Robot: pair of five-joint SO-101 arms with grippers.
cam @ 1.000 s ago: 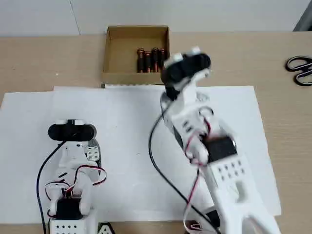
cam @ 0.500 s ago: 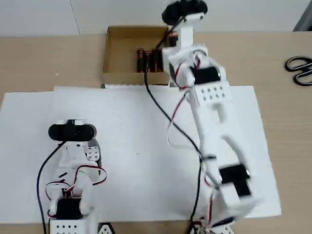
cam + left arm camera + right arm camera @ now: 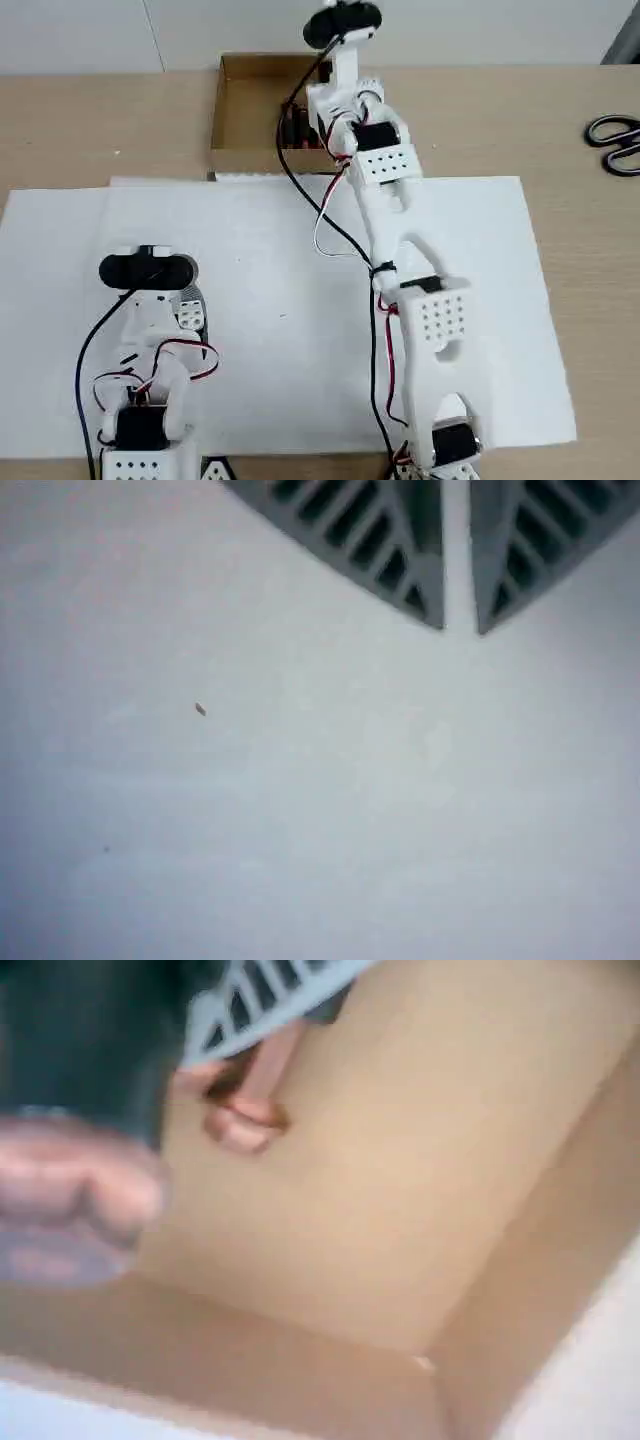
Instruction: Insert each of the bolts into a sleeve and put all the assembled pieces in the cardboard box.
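My right arm (image 3: 388,175) had stretched far out over the box (image 3: 235,110), its gripper (image 3: 215,1055) apparently clamped on a piece (image 3: 250,1110), so dropping it in seemed next.

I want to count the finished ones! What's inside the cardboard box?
Copper pieces lie in the cardboard box, and the right gripper holds another piece above its floor. The arm partly hides them, so they can't be counted.

Looks like a lab or hobby robotics bench: light wood counter (image 3: 90,120) against a plain pale wall (image 3: 150,30), white paper sheet (image 3: 260,300) as work mat, two 3D-printed white arms with exposed servo wiring, scissors (image 3: 615,143) lying at the edge.
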